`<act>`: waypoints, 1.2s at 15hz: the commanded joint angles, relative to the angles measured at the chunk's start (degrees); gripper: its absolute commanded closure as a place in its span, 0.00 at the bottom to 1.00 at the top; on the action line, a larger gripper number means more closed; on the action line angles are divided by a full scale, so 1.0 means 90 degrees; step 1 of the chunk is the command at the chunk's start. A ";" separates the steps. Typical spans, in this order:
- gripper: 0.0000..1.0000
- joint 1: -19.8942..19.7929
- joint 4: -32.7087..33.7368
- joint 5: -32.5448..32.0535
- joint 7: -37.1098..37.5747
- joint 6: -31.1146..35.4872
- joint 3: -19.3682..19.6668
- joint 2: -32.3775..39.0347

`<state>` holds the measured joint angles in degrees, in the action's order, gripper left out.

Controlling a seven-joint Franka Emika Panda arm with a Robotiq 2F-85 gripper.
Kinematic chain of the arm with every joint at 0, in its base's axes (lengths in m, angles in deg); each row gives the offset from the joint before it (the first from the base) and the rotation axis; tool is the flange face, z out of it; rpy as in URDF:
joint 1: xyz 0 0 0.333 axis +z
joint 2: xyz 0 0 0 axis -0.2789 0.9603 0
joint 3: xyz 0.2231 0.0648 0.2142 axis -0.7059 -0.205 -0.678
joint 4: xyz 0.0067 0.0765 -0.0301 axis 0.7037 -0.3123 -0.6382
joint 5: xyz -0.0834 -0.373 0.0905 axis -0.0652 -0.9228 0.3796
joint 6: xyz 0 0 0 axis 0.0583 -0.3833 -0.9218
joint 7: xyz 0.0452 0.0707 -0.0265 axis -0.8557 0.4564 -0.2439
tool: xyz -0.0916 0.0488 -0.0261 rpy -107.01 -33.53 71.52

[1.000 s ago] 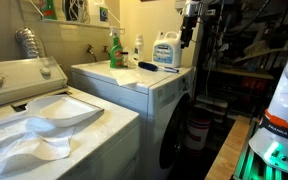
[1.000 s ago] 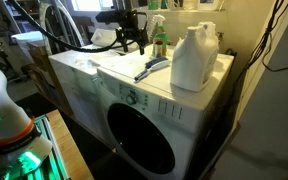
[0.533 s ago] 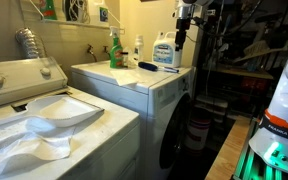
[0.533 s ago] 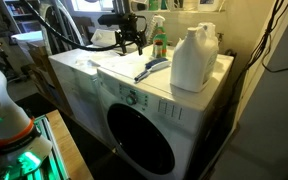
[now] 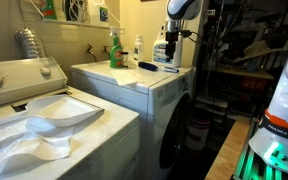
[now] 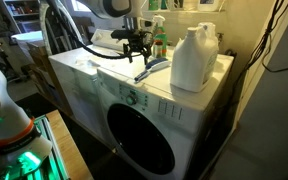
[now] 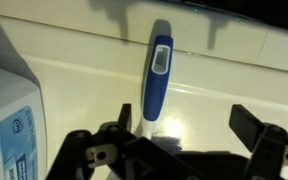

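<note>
A brush with a blue and white handle (image 7: 158,75) lies on top of the white washer (image 6: 94,75); it also shows in both exterior views (image 6: 150,68) (image 5: 154,68). My gripper (image 7: 184,135) is open and empty, hanging above the brush's handle, with the fingers spread either side of it. It shows in both exterior views (image 6: 136,51) (image 5: 170,48) over the washer top. A large white detergent jug (image 6: 193,58) with a blue label (image 5: 164,52) stands right beside it; its edge is at the left of the wrist view (image 7: 6,110).
A green spray bottle (image 5: 115,50) and a small white bottle (image 5: 138,49) stand at the back of the washer. A second machine (image 5: 44,115) with crumpled white cloth on top sits alongside. The washer's round door (image 6: 142,140) faces the room. Shelving (image 5: 249,60) stands nearby.
The arm has swung in over the washer top and lowered, bringing my gripper from beyond the jug to above the brush. The brush and jug have not moved.
</note>
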<state>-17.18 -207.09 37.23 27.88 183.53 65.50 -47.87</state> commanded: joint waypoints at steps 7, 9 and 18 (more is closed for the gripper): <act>0.00 -0.0282 0.0392 0.0280 0.0167 0.0823 -0.0084 0.0885; 0.12 -0.0309 0.0425 0.0345 0.0244 0.0886 -0.0102 0.0980; 0.71 -0.0320 0.0694 0.0463 0.0674 0.1143 -0.0206 0.1385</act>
<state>-19.15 -202.31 40.52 32.69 192.82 64.49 -37.21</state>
